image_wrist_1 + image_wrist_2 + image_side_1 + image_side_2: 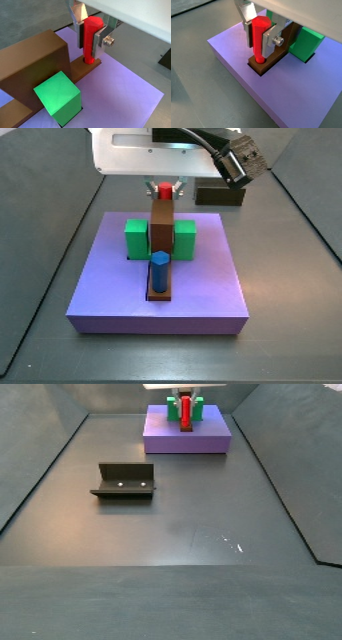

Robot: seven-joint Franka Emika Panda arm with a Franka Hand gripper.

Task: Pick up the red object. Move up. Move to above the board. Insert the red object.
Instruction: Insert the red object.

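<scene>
end effector pinching red object | red object upright, lower tip in hole at end of board | board on purple slab

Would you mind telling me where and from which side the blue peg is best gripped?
Grip the blue peg on its upper shaft from straight above; it stands upright in the board, its top and sides free. The gripper is at the board's other end, around the red object.

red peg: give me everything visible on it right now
The thin, bright red straight peg looks like smooth matte plastic, with a flat top. It stands upright, its lower end seated in a hole at the end of the long narrow brown plank on the big purple slab. The pincer grips its upper part between silver plates with dark pads.
</scene>
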